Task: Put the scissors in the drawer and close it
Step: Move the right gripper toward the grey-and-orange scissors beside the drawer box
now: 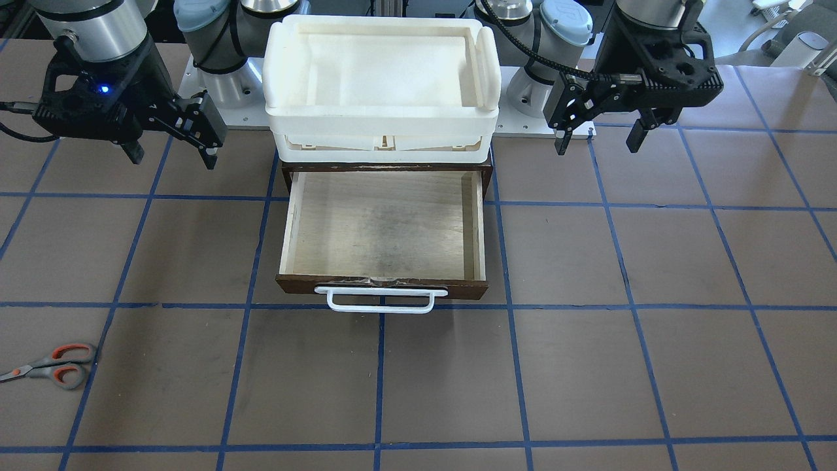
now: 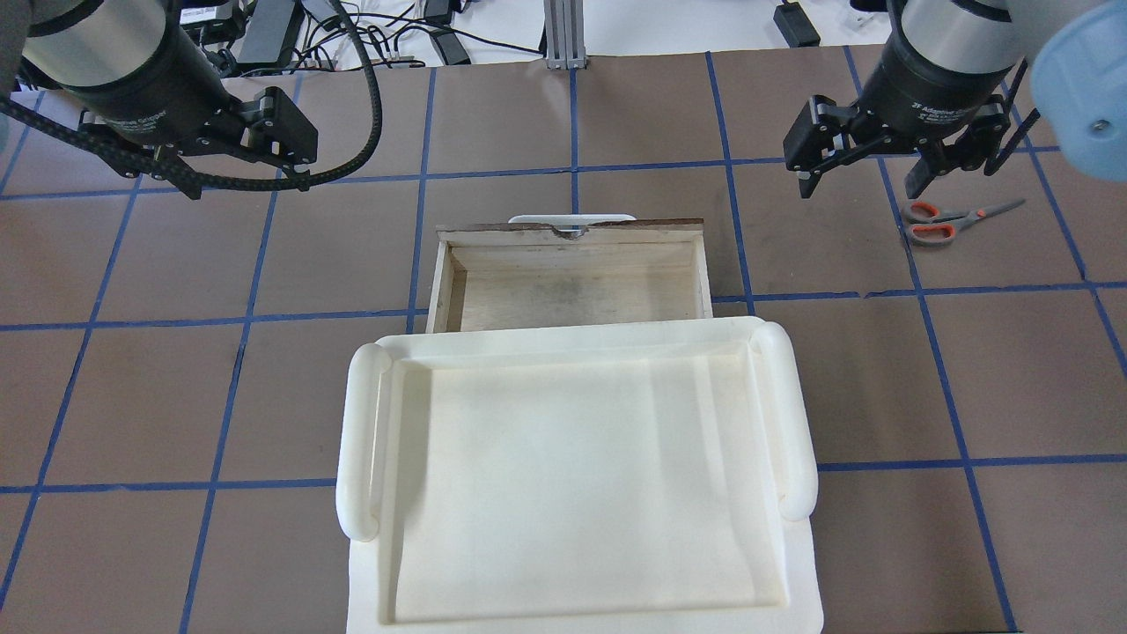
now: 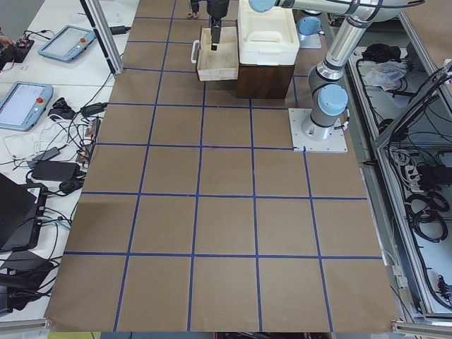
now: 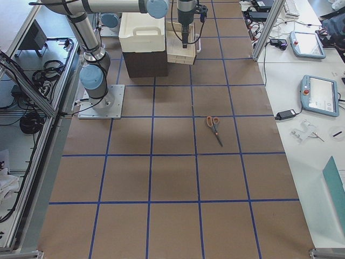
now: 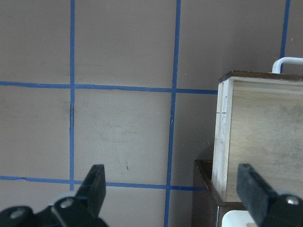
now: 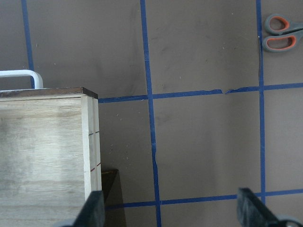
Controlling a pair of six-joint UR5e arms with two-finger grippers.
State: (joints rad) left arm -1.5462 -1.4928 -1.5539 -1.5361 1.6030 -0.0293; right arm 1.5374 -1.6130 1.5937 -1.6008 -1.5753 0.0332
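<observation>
The scissors (image 1: pixel 49 366) lie flat on the brown table, far out on my right side; they also show in the overhead view (image 2: pixel 942 220), the exterior right view (image 4: pixel 214 125) and the right wrist view (image 6: pixel 279 33). The drawer (image 1: pixel 294 284) is pulled open and its pale plywood inside (image 2: pixel 572 295) is empty. My right gripper (image 1: pixel 171 157) is open and empty; in the overhead view (image 2: pixel 861 187) it hovers between the drawer and the scissors. My left gripper (image 1: pixel 598 140) is open and empty, hovering on the drawer's other side (image 2: pixel 242 176).
A white plastic tray (image 1: pixel 379 26) sits on top of the dark cabinet that holds the drawer. The drawer's white bar handle (image 1: pixel 382 299) sticks out toward the operators' side. Blue tape lines grid the brown table. Tablets and cables lie on the side benches.
</observation>
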